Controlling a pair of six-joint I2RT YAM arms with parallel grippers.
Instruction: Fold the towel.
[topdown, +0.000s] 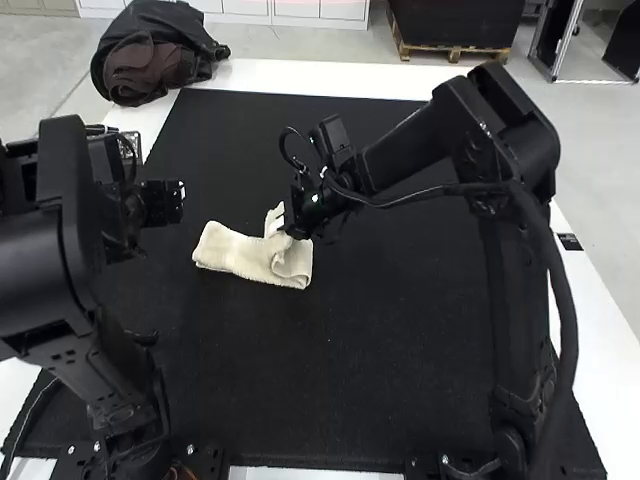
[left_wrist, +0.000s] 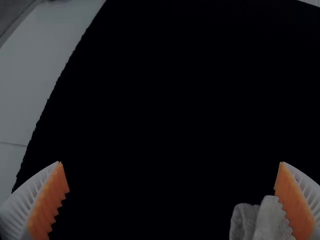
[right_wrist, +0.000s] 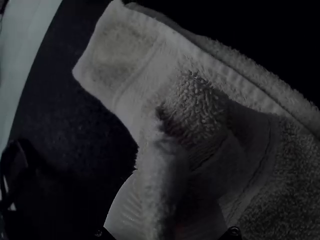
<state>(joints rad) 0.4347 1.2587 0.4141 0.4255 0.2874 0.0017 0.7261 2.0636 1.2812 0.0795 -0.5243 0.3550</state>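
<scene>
The cream towel (topdown: 235, 252) lies as a folded strip on the black mat, its end by the right gripper (topdown: 290, 228) raised and bunched. In the right wrist view, the right gripper (right_wrist: 165, 215) is shut on a raised fold of the towel (right_wrist: 132, 55), which partly covers the fingers. Off the towel's other end, the left gripper (topdown: 172, 202) hangs apart from it. Seen in the left wrist view, the left gripper (left_wrist: 172, 200) is open with its orange pads wide apart, and a corner of the towel (left_wrist: 272, 220) shows near one pad.
The black mat (topdown: 350, 370) covers most of the white table (topdown: 300, 76). A dark bag (topdown: 155, 55) sits at the far left corner. The right arm reaches across the mat's middle; the left arm stands along the left side.
</scene>
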